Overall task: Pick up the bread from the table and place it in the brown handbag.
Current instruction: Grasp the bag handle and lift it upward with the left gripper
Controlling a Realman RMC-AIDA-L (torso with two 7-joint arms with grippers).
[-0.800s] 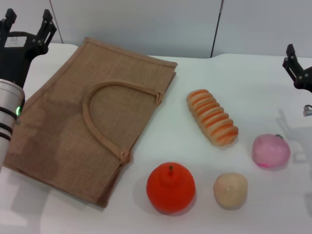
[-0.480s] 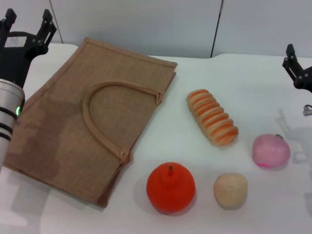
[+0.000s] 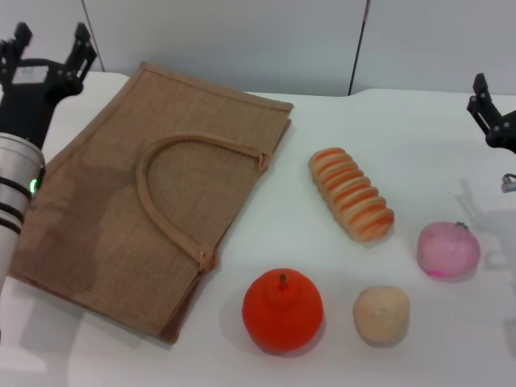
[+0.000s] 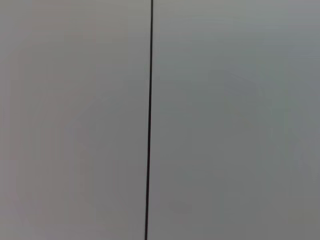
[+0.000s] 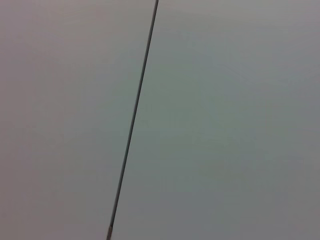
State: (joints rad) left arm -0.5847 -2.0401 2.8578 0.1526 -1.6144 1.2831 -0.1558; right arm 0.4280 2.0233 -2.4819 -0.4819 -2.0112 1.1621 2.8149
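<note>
The bread, a ridged loaf with orange and cream stripes, lies on the white table right of centre. The brown handbag lies flat on the left half, its looped handle on top. My left gripper is open and empty, raised by the bag's far left corner. My right gripper is at the far right edge, partly cut off, well away from the bread. Both wrist views show only grey wall panels with a dark seam.
An orange-red round fruit sits near the front, a beige bun-like ball to its right and a pink round fruit further right. Bare tabletop lies between the bag and the bread.
My left gripper has shifted slightly down. The bread, the bag and the right arm have not moved.
</note>
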